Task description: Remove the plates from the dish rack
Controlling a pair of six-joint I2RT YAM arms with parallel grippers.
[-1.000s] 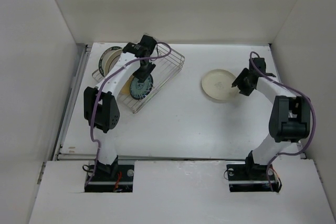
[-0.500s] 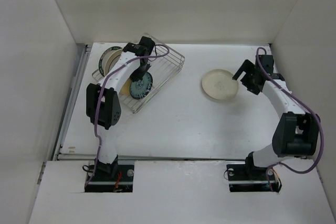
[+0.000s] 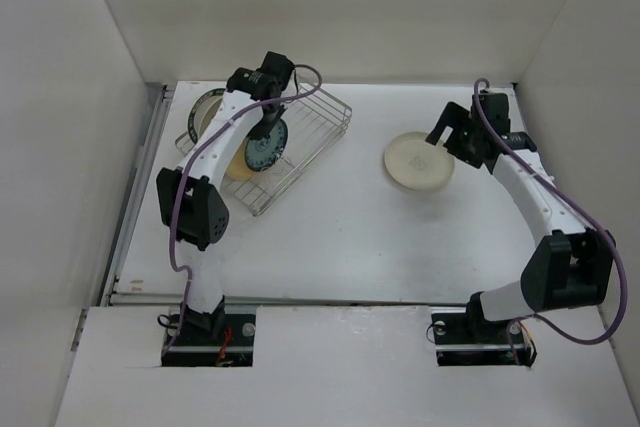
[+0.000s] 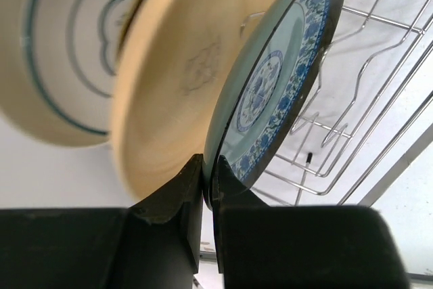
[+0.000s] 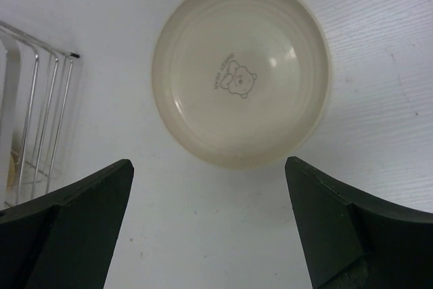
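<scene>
Moved since a second ago: teal patterned plate [image 3: 266, 145] lifted a little in the grip of the left gripper [image 4: 208, 167]; right gripper [image 5: 208, 167] raised well up from the cream plate [image 3: 418, 161] and opened wide
Left gripper: pinched narrow on the rim of the teal patterned plate, one finger on each face
Right gripper: spread wide, holding nothing, hovering over the cream plate
Plates at the rack: teal patterned plate on edge and tilted, clear of the wires [image 4: 352, 99] or not, cannot tell; tan-yellow plate [image 4: 183, 79] just behind it; white plate with teal rings [image 4: 61, 59] behind that
Plate unloaded: cream plate flat on the table [image 3: 340, 237], face up, well apart from the rack
Handling: probably glazed ceramic, so stiff, fairly heavy, slick, apt to chip or break if knocked or dropped
Hold: best at the rim, pinched across both faces, deep enough to stop it pivoting
Risk: scraping the tan-yellow neighbour or catching a wire on the way out
</scene>
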